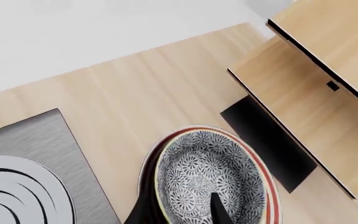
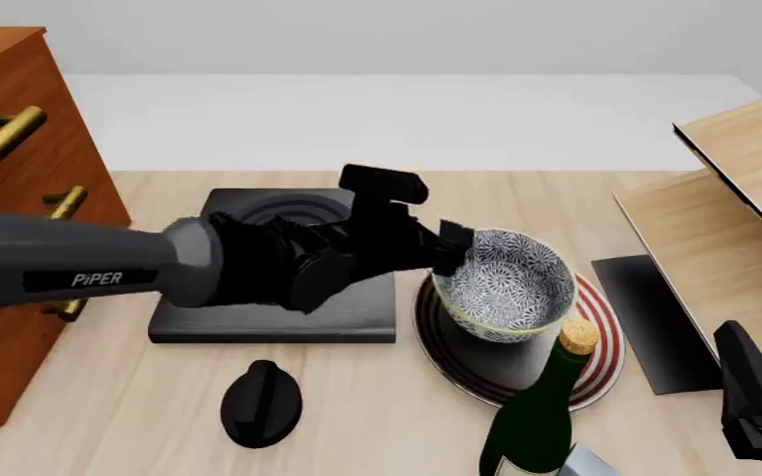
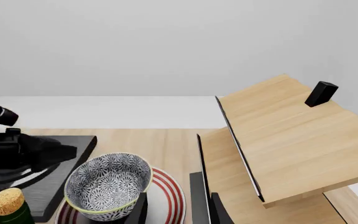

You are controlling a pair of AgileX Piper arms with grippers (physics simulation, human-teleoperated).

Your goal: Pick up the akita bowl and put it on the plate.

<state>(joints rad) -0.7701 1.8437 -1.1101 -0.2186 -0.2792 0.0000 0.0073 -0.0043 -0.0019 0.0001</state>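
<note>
Item: your left gripper, jaws clamped on the bowl rim, one finger inside. Bowl sits over the plate. Your right gripper: jaw state cannot be told.

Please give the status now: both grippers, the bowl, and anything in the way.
Left gripper shut on bowl rim, over plate. Right gripper idle at table's right; open or shut unclear. Corked bottle close in front of plate.
</note>
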